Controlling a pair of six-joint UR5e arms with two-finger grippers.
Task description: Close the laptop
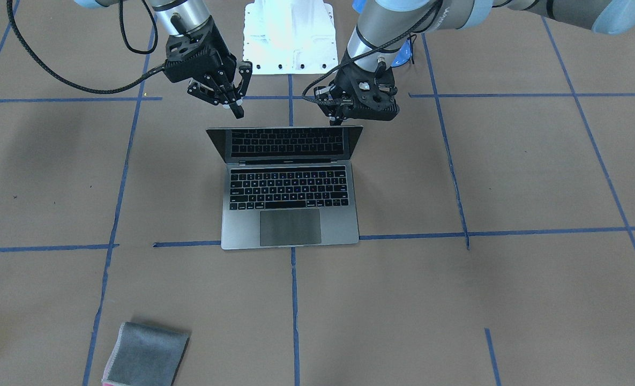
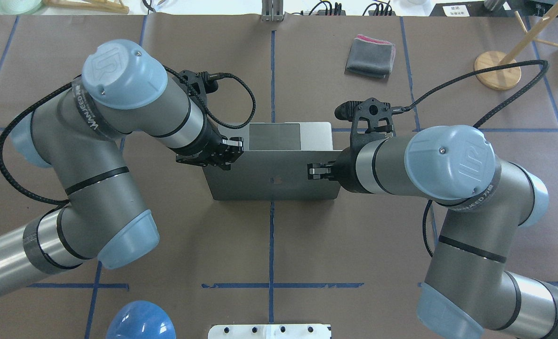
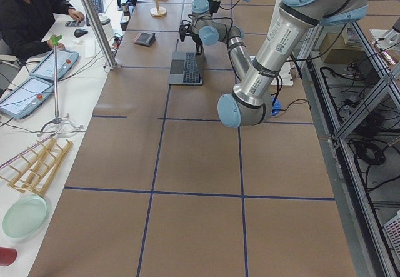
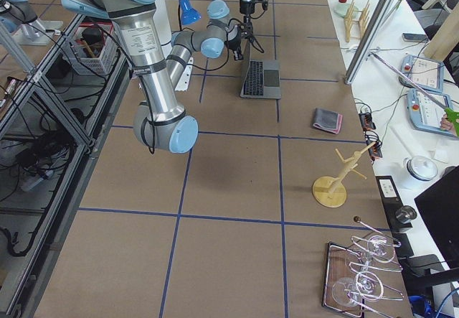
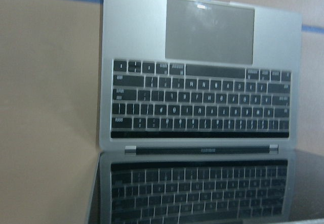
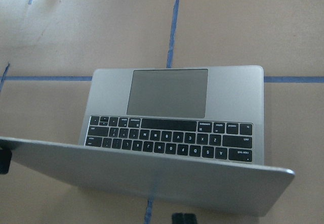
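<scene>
Approach step: laptop [image 1: 290,187] open on bench [image 1: 510,177], lid [image 2: 271,181] up. My right claw [image 1: 236,104] narrow, left claw [image 1: 344,115] shut. Next: press lid forward, down.

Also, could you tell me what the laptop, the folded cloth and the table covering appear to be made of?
The laptop: likely metal, matte grey shell with an even soft sheen; black keys, glossy screen that mirrors the keyboard. The cloth: soft grey fabric, folded, with a pink edge. The table covering: matte brown paper, by its look, with blue tape lines.
</scene>
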